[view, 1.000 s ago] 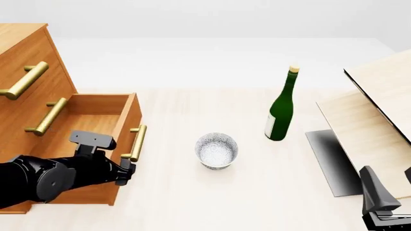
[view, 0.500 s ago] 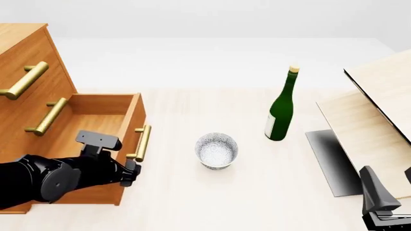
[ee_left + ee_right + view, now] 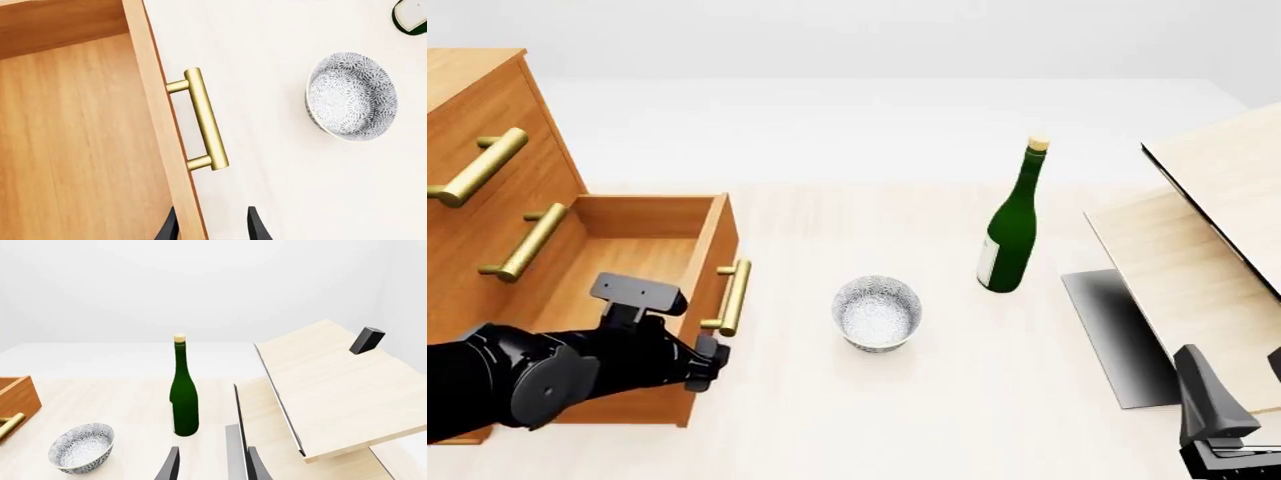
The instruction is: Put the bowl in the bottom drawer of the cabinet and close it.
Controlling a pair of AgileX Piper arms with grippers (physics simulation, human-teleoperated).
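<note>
The speckled white bowl [image 3: 877,313] [image 3: 351,97] [image 3: 81,447] stands upright on the table, to the right of the cabinet [image 3: 487,150]. The bottom drawer [image 3: 627,250] is pulled out and holds nothing; its brass handle [image 3: 731,297] [image 3: 203,120] faces the bowl. My left gripper [image 3: 703,362] [image 3: 212,227] is open and straddles the near end of the drawer's front board, one finger inside and one outside. My right gripper [image 3: 1228,425] [image 3: 212,469] is open and holds nothing, low at the near right, well away from the bowl.
A green bottle [image 3: 1010,230] [image 3: 183,395] stands upright behind and right of the bowl. Pale wood boards [image 3: 1214,230] [image 3: 333,390] slant up at the right above a dark plate [image 3: 1114,335]. A small black block [image 3: 367,340] rests on the top board.
The bottom drawer has slid further out towards the bowl, and my left gripper has moved with its front board. The bowl, bottle and right arm have stayed put.
</note>
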